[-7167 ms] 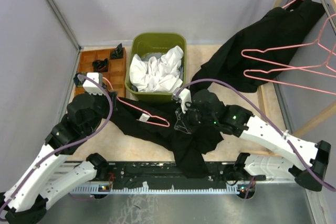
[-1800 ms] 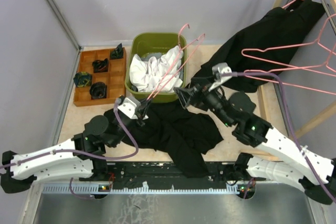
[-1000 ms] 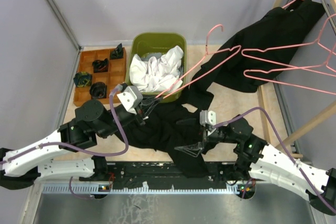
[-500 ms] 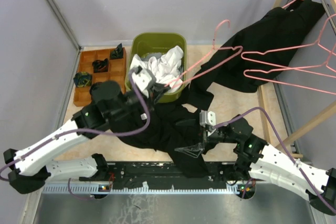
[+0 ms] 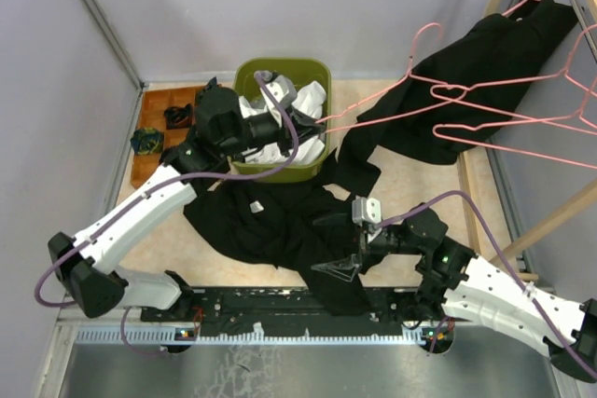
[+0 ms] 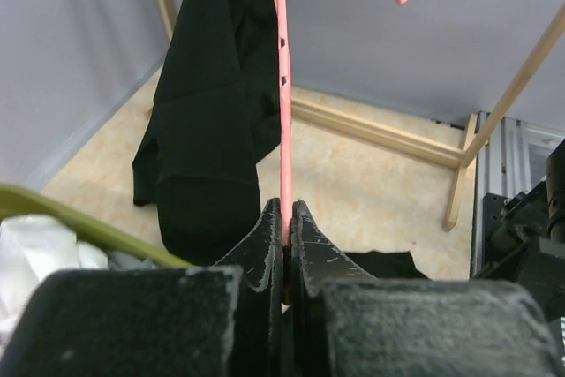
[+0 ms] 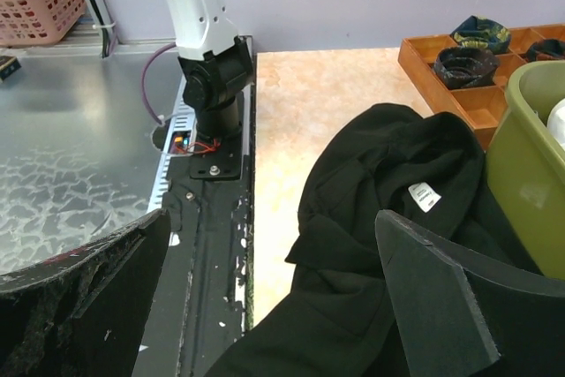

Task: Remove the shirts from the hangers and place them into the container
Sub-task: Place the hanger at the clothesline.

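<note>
left pincer: clamped on thin pink wire hanger, above olive-green plastic tub | right pincer: spread wide, well above crumpled black cloth shirt on counter | shirt: long axis 10-to-4 o'clock, tub at 11, nearer right arm | likely in way: left arm over tub, hanger wire toward 2 o'clock

Left arm is stretched way out, reaching forward and in toward the middle. The left end effector is clamped tight, fingers pinching a thin hanger wire between them. Right arm sits low and bent, forearm pointing left. The right end effector hangs with jaws spread about as wide as they go.
</note>
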`<control>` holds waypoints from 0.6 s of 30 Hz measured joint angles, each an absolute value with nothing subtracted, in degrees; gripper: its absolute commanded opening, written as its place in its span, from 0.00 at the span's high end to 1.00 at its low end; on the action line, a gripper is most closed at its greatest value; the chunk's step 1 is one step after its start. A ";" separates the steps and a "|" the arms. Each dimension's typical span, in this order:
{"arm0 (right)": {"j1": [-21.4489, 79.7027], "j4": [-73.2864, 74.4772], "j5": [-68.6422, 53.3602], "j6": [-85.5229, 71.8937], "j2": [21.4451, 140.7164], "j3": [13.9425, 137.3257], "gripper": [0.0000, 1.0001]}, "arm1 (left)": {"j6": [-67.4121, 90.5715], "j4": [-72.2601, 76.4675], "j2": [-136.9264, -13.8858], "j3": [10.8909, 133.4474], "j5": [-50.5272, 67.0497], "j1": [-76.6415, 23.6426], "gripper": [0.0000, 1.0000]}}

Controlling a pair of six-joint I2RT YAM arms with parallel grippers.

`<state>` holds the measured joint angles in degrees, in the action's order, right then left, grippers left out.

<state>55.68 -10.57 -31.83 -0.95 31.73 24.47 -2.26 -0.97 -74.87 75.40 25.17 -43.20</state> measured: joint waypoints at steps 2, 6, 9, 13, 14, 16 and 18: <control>55.68 -9.89 -31.86 -0.86 31.46 24.47 0.01 | -2.02 -0.32 -76.90 77.52 28.27 -42.13 1.00; 55.68 -8.88 -31.94 -0.45 31.11 24.47 0.01 | -1.72 1.28 -82.52 84.31 34.81 -39.44 1.00; 55.68 -8.19 -32.23 -0.16 31.11 24.60 0.01 | -1.26 3.44 -87.53 89.65 40.91 -37.60 1.00; 55.68 -7.11 -32.40 -0.01 31.11 25.58 0.01 | 1.32 7.44 -95.29 96.07 48.58 -36.25 1.00; 55.68 -7.18 -32.42 0.01 31.11 25.69 0.01 | 1.83 8.01 -97.30 97.67 49.80 -36.23 1.00; 55.68 -6.83 -32.47 0.01 31.11 25.91 0.01 | 3.46 9.72 -101.32 100.77 52.18 -36.23 1.00; 55.68 -6.76 -32.49 -0.01 31.11 26.06 0.01 | 5.98 12.67 -105.30 103.26 54.35 -36.23 1.00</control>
<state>55.68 -6.76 -32.49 -0.01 31.11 26.06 5.98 12.67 -105.30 103.26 54.35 -36.23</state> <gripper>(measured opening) 0.990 0.025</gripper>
